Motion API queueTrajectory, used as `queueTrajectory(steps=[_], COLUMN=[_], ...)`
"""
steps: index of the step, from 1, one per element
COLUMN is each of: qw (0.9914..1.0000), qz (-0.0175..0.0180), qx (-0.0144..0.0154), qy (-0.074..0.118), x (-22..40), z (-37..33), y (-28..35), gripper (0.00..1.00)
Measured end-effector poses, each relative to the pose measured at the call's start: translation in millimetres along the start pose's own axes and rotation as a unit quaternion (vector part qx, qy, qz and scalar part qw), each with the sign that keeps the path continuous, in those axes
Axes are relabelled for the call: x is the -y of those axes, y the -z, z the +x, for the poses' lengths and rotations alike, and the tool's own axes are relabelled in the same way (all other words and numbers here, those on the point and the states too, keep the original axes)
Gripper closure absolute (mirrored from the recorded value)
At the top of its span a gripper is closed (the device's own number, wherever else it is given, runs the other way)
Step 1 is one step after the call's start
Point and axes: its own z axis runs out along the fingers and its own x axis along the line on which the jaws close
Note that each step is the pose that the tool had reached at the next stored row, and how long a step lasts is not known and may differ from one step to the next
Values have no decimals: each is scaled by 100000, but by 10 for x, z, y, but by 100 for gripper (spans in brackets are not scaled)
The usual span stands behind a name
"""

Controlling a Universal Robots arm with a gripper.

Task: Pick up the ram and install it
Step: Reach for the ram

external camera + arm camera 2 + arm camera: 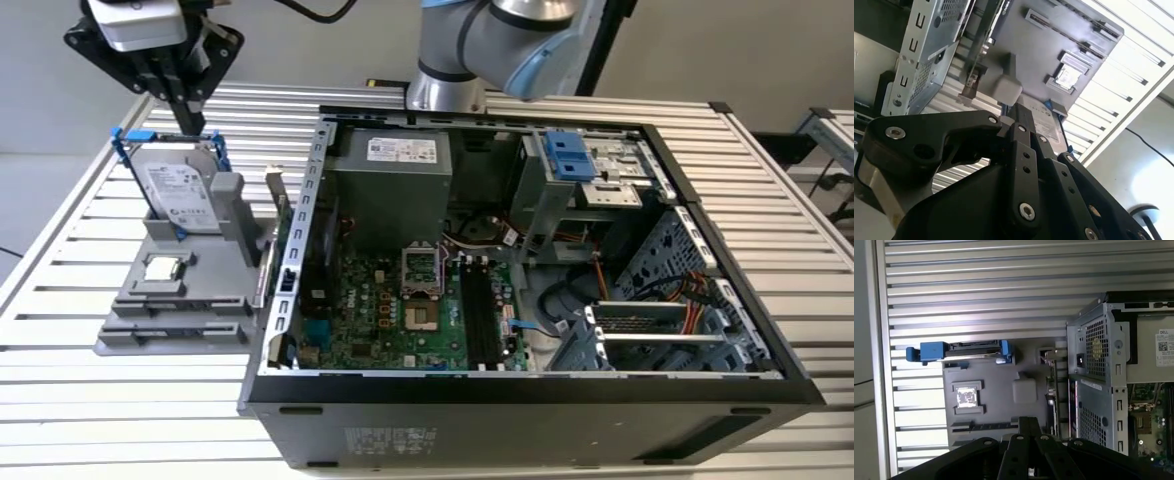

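While gripper (194, 122), closed and empty, hung above hard drive (180, 195), ram (278, 215) stood on edge at grey holder's front end, away from hard drive.

We are seeing the ram (274, 192) as a thin, narrow board standing on its long edge, almost edge-on to us, so its faces are hardly showing. It is sitting, as far as we can tell, across the grey holder's (134, 335) front end, nearest the exterior camera.
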Motion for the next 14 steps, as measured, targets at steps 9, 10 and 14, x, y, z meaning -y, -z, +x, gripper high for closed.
queueTrajectory(steps=[9,10,14], qw=[99984,99975,99945], qz=[-12,-14,-22], qx=[-88,-108,-161], qy=[1792,2219,3306], x=[12,12,16], z=[162,170,224], y=[-4,-5,-6], gripper=[100,100,100])
